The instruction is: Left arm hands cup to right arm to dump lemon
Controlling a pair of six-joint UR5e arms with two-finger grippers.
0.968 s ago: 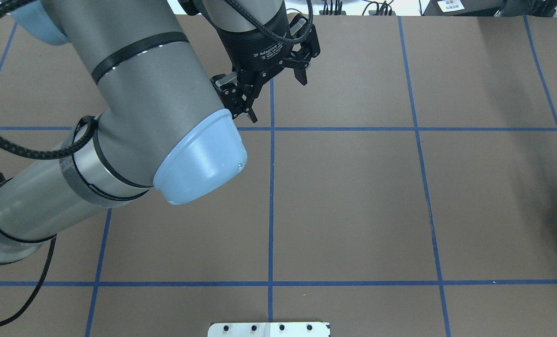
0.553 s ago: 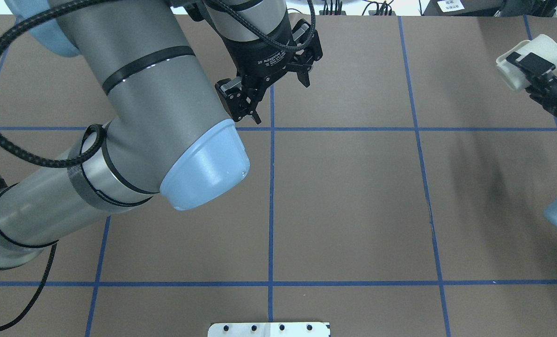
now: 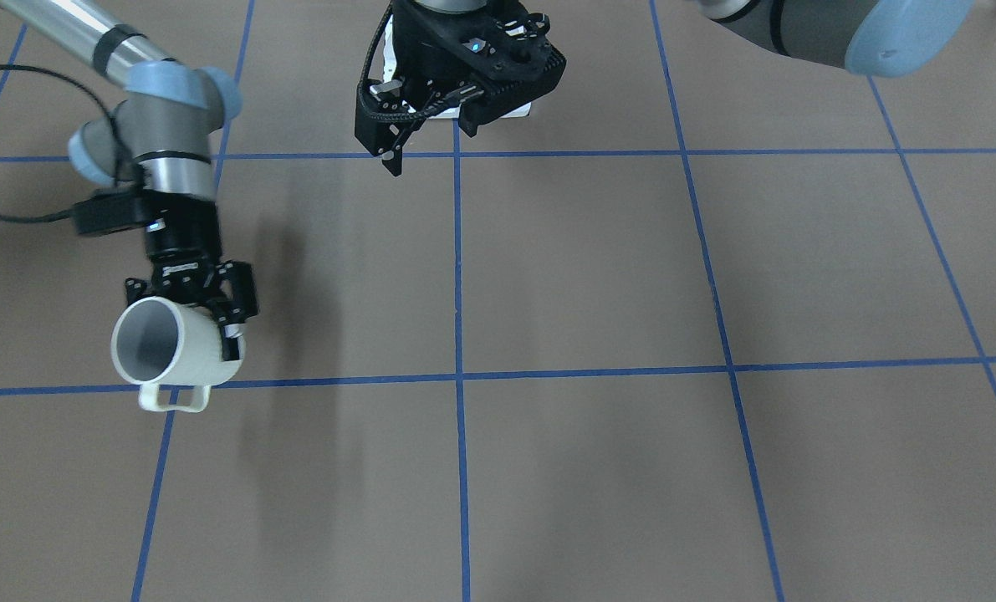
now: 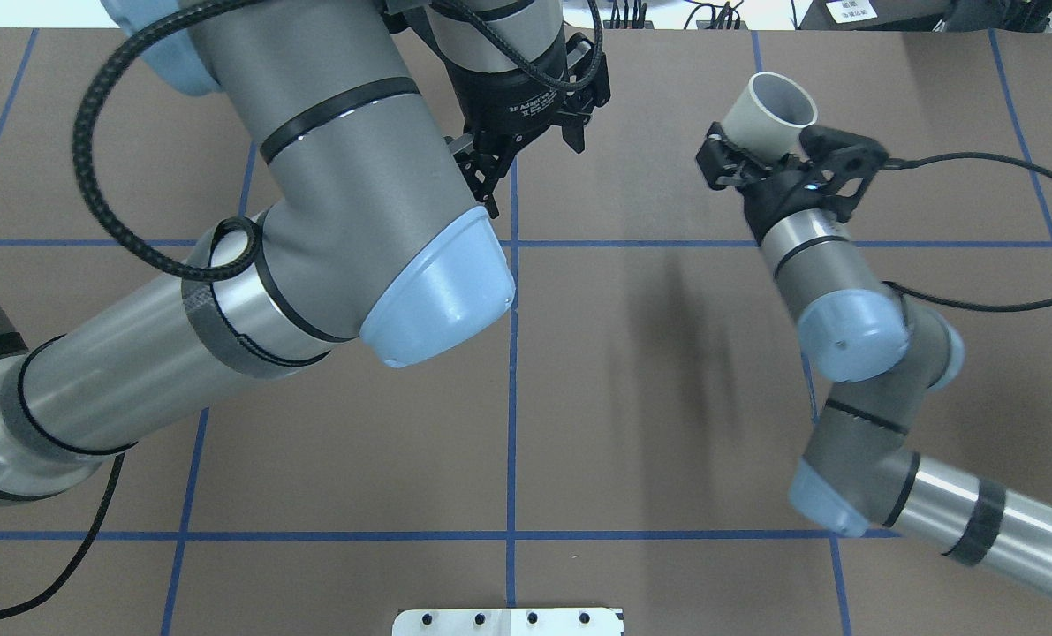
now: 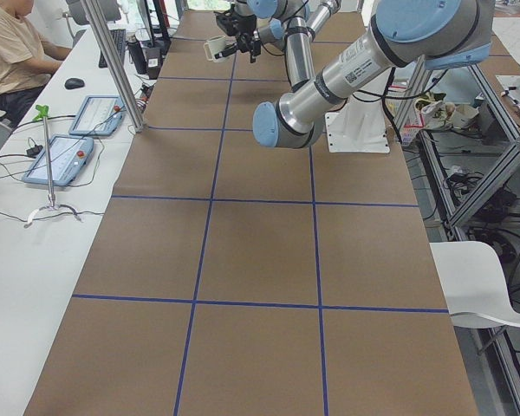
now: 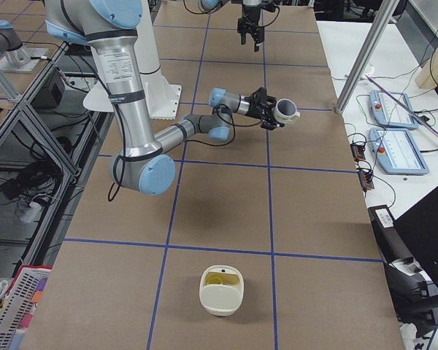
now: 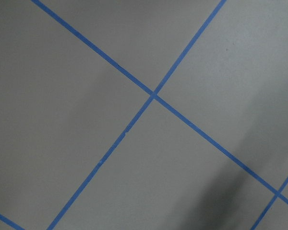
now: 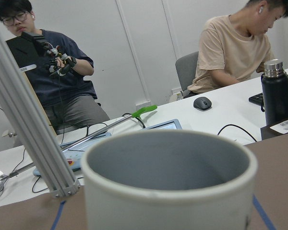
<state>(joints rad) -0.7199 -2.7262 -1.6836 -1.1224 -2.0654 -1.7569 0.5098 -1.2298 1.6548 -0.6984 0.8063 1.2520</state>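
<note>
**Overhead exterior: cup clamped upright in the right gripper**

The cup (image 4: 762, 122) is clamped across its body by the right gripper (image 4: 768, 146) and held clear of the table (image 4: 667, 397), near the operators' edge and right of the middle. Its long axis is set about vertical, mouth upward, handle turned toward the operators' edge. The left gripper (image 4: 534, 172) is spread apart, with nothing held. The lemon (image 6: 217, 278) is seen in a cream bowl (image 6: 220, 300) near the right end.

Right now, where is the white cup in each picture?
Front-facing: cup lower left.
Overhead: cup upper right.
Exterior left: cup at top, far.
Exterior right: cup upper middle.
Left wrist: not in it.
Right wrist: cup fills the bottom.
Shared landmark in the outside views: right claw gripping it.
</note>
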